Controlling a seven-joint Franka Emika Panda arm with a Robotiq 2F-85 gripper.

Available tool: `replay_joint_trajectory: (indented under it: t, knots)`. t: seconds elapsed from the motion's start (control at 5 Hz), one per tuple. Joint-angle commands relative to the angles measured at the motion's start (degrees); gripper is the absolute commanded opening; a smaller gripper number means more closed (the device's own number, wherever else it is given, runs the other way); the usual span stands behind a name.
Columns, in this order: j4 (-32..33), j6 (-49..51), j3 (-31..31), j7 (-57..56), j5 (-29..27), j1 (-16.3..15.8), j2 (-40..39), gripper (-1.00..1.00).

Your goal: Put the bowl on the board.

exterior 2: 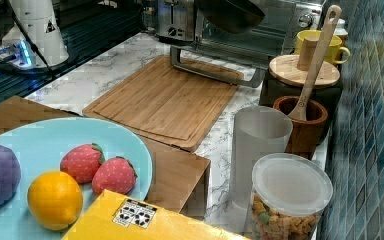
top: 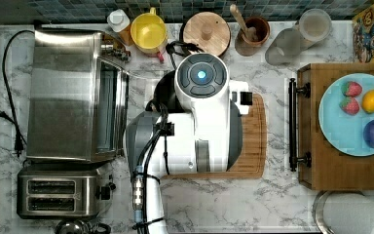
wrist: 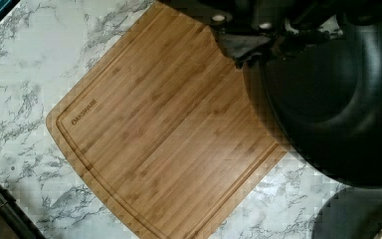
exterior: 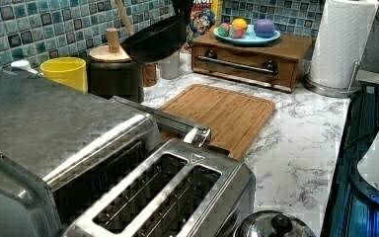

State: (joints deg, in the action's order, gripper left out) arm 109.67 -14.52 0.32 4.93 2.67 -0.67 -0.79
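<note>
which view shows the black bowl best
The wrist view: the bowl is close and large, hanging over the board's edge. The left view shows it tilted in the air above the counter; the right view catches its underside; in the top view the arm covers it.

- The white arm point(top: 202, 122) spreads over the middle of the marble counter point(top: 272, 204), covering much of the board point(top: 254, 141); a dark curved edge, perhaps the bowl point(top: 163, 90), peeks out at the top view's left of the arm's round cap
- Along the tiled wall: a yellow cup point(top: 149, 32); a round wooden lid point(top: 206, 33); a brown wooden cup with a stick point(top: 252, 32)
- At the top view's left, a toaster oven point(top: 73, 92) above a toaster point(top: 58, 195)
- At the top view's right, a darker wooden box bearing a blue plate point(top: 338, 131) with fruit
</note>
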Motion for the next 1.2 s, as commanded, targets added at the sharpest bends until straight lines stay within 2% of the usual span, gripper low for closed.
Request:
replay_joint_trajectory:
  t: [0.2,0.4,0.6,0.8,1.0,1.2]
  knots:
    - [3.4,-4.1,2.1,0.6,-2.1,3.2,1.6,-1.0]
    - [11.5,-11.3,-3.0,1.7,-3.6,1.5,5.9,-1.0]
    - [18.0,-17.5,-6.5,3.5,-4.5,1.5,8.6,-1.0]
    - [25.1,-23.6,-7.1,5.8,-4.6,3.6,11.8,-1.0]
    - [31.1,-28.3,-8.1,7.5,-3.1,4.4,15.2,-1.0]
    - [34.6,-30.1,-8.1,10.6,-1.8,5.6,16.3,-1.0]
